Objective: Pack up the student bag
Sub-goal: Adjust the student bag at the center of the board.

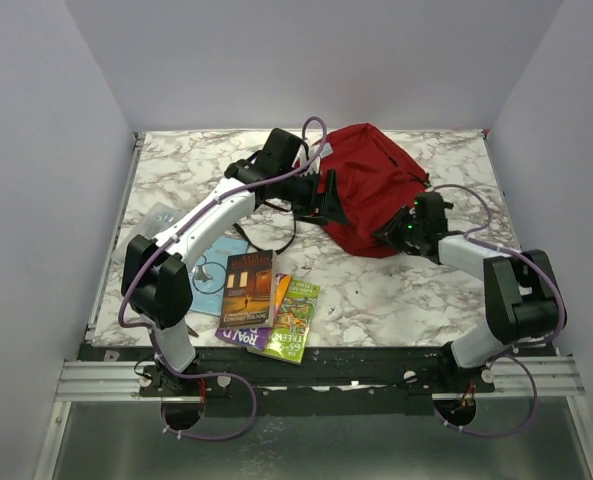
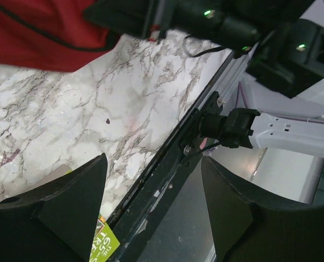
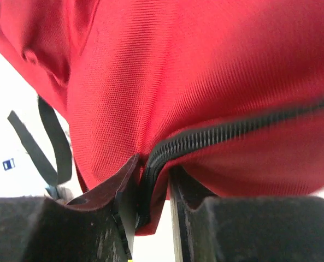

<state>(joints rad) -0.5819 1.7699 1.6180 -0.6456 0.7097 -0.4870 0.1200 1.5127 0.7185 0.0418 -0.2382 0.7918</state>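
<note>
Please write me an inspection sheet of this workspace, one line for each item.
Surface: white-and-grey marble-patterned tabletop; no spill seen.
Job's things: large dark-red fabric backpack lying at the back; stack of paperback books at front left, outside it.
Clutter: grey flat item at left edge, unclear.
Grippers: left gripper open, empty; right gripper pinching the backpack's black zipper edge.
Cables: purple cables along both arms.
Surroundings: plain pale walls on three sides.

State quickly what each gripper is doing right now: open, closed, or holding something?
Left gripper: open, empty.
Right gripper: closed on the bag at its zipper.
</note>
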